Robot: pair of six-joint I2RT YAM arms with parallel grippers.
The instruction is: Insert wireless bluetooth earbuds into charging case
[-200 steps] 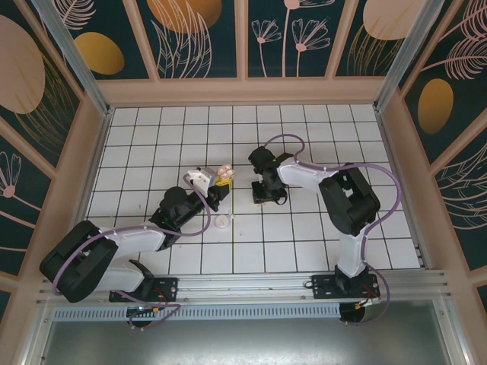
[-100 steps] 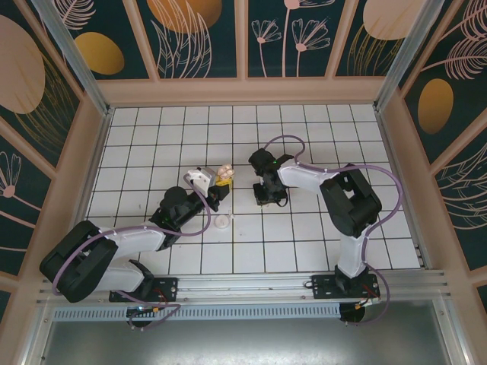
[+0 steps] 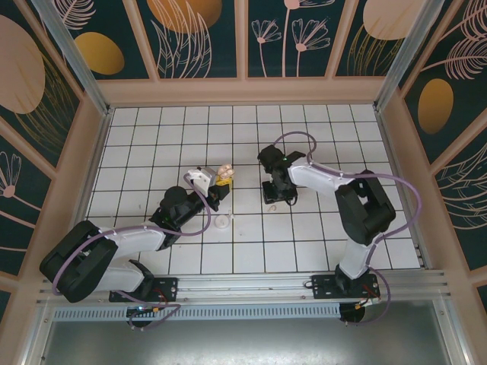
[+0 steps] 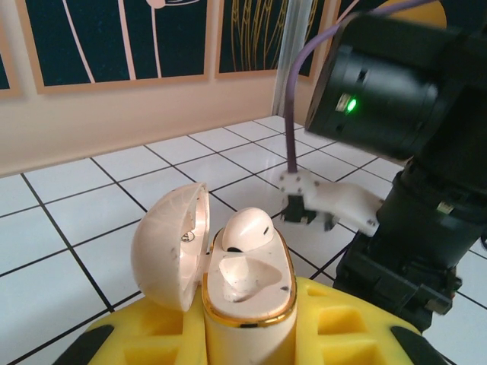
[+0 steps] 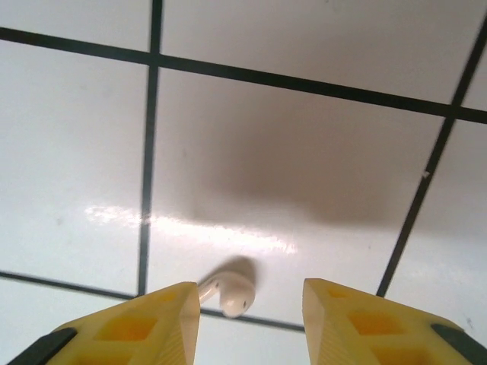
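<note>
— Which step?
— Pickup. The loose earbud [image 5: 232, 291] lies on the table [image 5: 304, 152] between the parted right fingers [image 5: 141, 319]. The left fingers [image 4: 152, 334] clench the open charging case [image 4: 247, 304].
— Next?
— Probably lower and pinch it.

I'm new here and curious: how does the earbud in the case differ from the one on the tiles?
The seated earbud stands in the open charging case, only its rounded head showing; the loose earbud lies sideways on the table, stem visible. The left gripper holds the seated one's case; nothing holds the loose one. Both are glossy and whitish.
</note>
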